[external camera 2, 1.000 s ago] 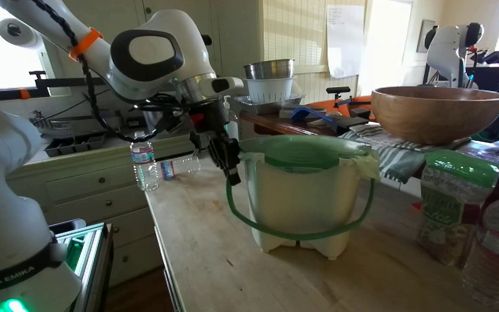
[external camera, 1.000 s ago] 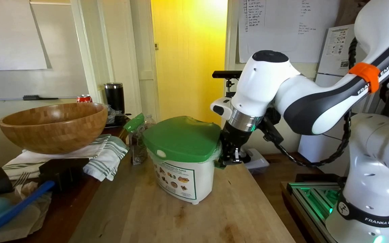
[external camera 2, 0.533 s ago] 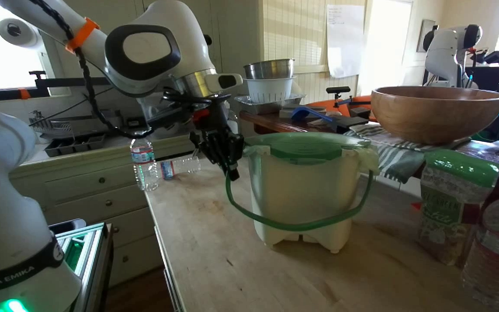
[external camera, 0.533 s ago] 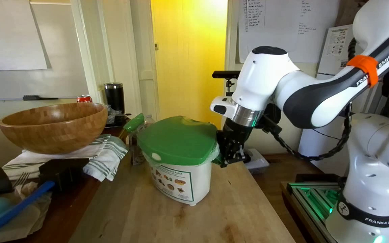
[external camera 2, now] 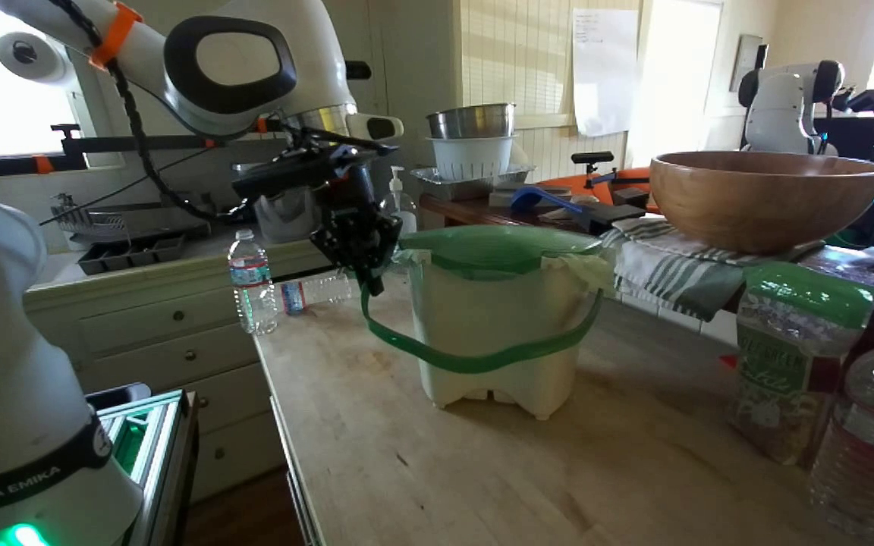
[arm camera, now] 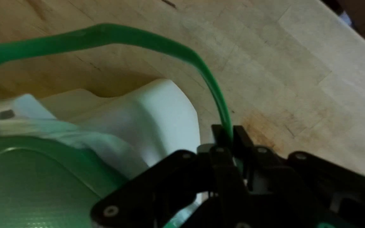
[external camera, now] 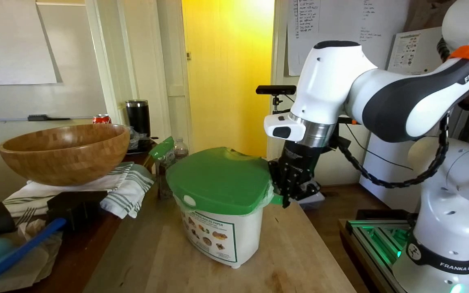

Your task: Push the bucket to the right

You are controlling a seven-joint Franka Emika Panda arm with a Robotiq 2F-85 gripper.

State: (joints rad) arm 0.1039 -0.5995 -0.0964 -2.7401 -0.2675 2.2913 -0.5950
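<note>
The bucket [external camera: 223, 240] is a white tub with a printed food label, upright on the wooden counter in both exterior views. Its green lid [external camera: 218, 181] is on, with a thin liner bag poking out under the rim. A green handle [external camera 2: 475, 361] hangs in a loop along one side. In the wrist view my gripper [arm camera: 228, 134] is shut on one end of this handle, the green strip passing between its black fingers. In an exterior view the gripper [external camera: 289, 195] sits beside the bucket, just below the lid's edge; its fingertips partly hide the handle there.
A large wooden bowl [external camera: 65, 154] sits on striped towels beside the counter. A green-topped bag [external camera 2: 793, 364] and a water bottle [external camera 2: 873, 432] stand on the counter. Two more bottles, one upright [external camera 2: 253, 284] and one lying [external camera 2: 315, 293], are near its far edge.
Gripper and bucket have moved together along the counter, coming nearer in one exterior picture while shifting left and farther off in the second. The arm has risen somewhat; the handle stays between the fingers.
</note>
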